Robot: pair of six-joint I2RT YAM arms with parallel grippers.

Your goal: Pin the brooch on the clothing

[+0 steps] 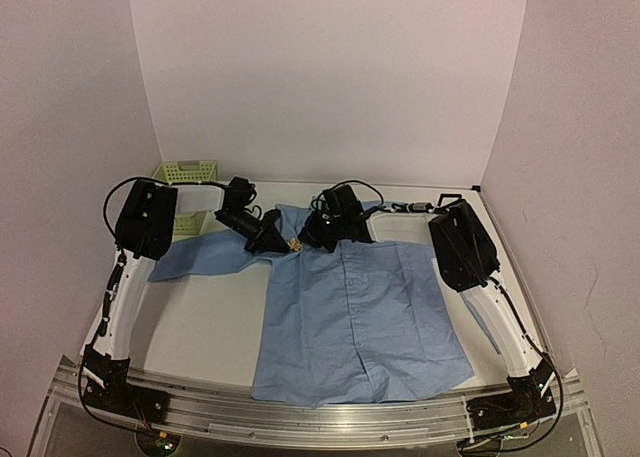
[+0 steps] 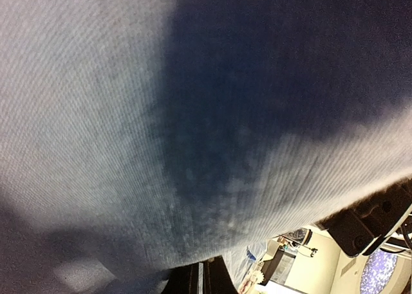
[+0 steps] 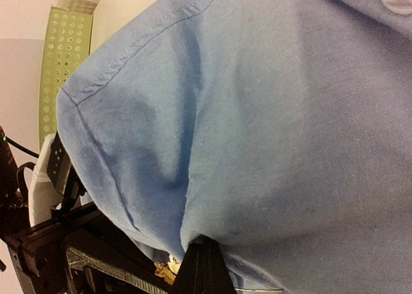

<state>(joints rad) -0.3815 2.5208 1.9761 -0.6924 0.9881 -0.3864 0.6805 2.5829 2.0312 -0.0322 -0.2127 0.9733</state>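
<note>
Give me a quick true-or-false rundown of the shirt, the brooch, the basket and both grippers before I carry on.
1. The shirt lies spread out on the table. True.
2. The brooch sits in the basket. False: it is at the shirt's collar end, between the two grippers.
3. The left gripper and the right gripper meet near the collar. True.
4. Both grippers are wide open. False: both are shut.
5. The basket stands at the back right of the table. False: it is at the back left, beside the left arm.
</note>
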